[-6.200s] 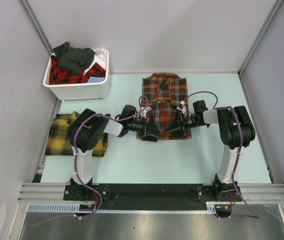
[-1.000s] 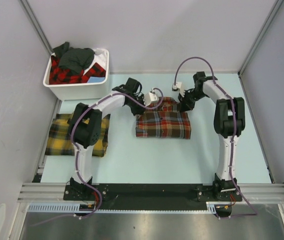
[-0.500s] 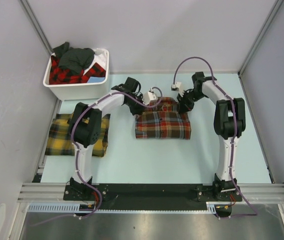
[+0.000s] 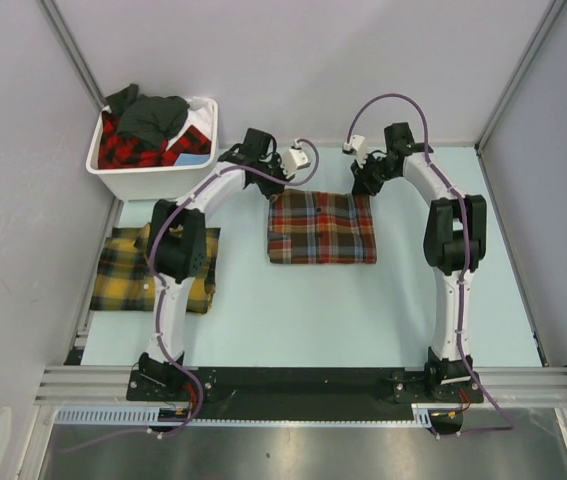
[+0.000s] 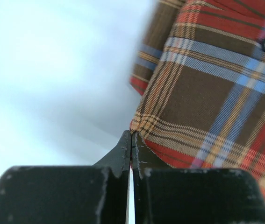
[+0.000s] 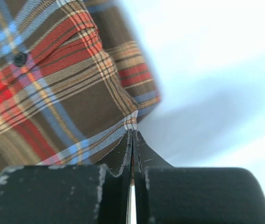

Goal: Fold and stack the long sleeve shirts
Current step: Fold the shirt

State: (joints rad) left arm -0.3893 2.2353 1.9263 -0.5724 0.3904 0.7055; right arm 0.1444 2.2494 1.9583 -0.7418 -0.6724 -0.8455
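Top external view: the red-brown shirt point(image 4: 321, 228) is recorded lying folded into a rectangle at mid-worktop point(image 4: 313, 310), well apart from the yellow-and-green shirt point(image 4: 123, 272) at the left edge. In the wrist views the left end effector point(image 5: 131, 139) and the right end effector point(image 6: 133, 136) are each closed on a far corner of the cloth. This is judged to be for drawing the fold flat and square before stacking.

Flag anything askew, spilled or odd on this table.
Nothing is damaged or spilled. The red-brown plaid shirt lies as a tidy rectangle, its far corners pinched by the left gripper and right gripper. The yellow-and-green plaid shirt seems to overlap the left edge of the table, and clothes heap above the rim of the white bin.
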